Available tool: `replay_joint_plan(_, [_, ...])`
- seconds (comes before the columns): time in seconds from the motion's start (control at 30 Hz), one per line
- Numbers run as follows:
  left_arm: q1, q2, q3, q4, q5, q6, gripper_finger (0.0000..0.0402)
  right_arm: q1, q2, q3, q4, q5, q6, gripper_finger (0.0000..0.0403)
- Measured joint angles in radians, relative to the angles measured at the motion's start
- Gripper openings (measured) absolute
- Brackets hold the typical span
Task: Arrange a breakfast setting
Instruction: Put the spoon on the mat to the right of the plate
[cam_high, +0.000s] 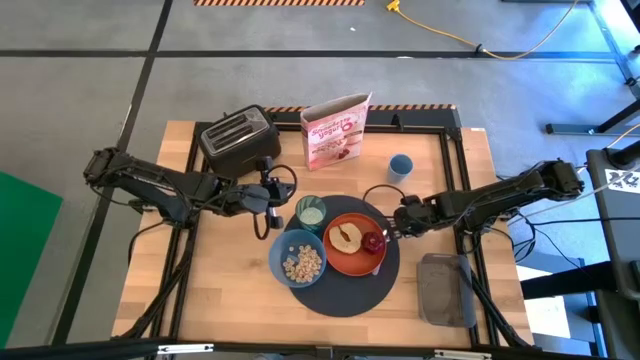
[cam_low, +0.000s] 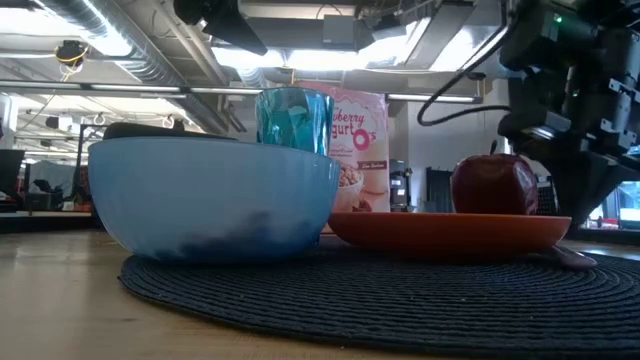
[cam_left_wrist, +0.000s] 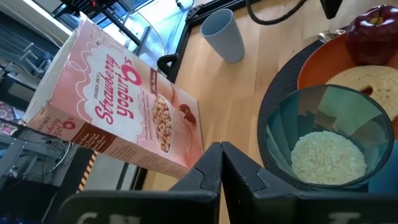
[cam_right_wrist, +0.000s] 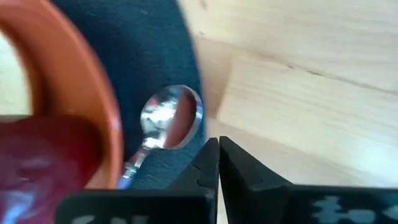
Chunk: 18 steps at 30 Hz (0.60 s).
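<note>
Already the round dark-grey woven mat (cam_high: 345, 285) carries the setting: blue bowl (cam_high: 297, 260), orange plate (cam_high: 352, 246) with bagel half (cam_high: 347, 237) and red apple (cam_high: 373, 241), pale-green glass (cam_high: 311, 212). Right of the plate, the metal spoon (cam_right_wrist: 163, 121) lies on the mat, handle slanting under the rim, just ahead of the right gripper (cam_high: 398, 227), nearer, jaws closed and empty. Left gripper (cam_high: 268, 198) hovers beside the glass, likewise closed.

Toaster (cam_high: 238, 137): back-left of table, beyond left claw. Strawberry yogurt cereal box (cam_high: 337, 130): upright at back edge, right of toaster. Blue cup (cam_high: 400, 166): behind right claw. Grey tray (cam_high: 446, 289): front-right, near right claw's side.
</note>
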Motion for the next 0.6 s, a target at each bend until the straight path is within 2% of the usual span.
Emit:
replay_joint_plan(0.3, [0.0,0.0,0.0,0.0,0.0,0.0,0.0002,0.0,0.054,0.0,0.019,0.048,0.0,0.0002])
replay_joint_plan(0.6, [0.0,0.0,0.0,-0.001,0.0,0.018,0.0002,-0.002,0.096,0.0,0.112,0.07,-0.02,0.0001])
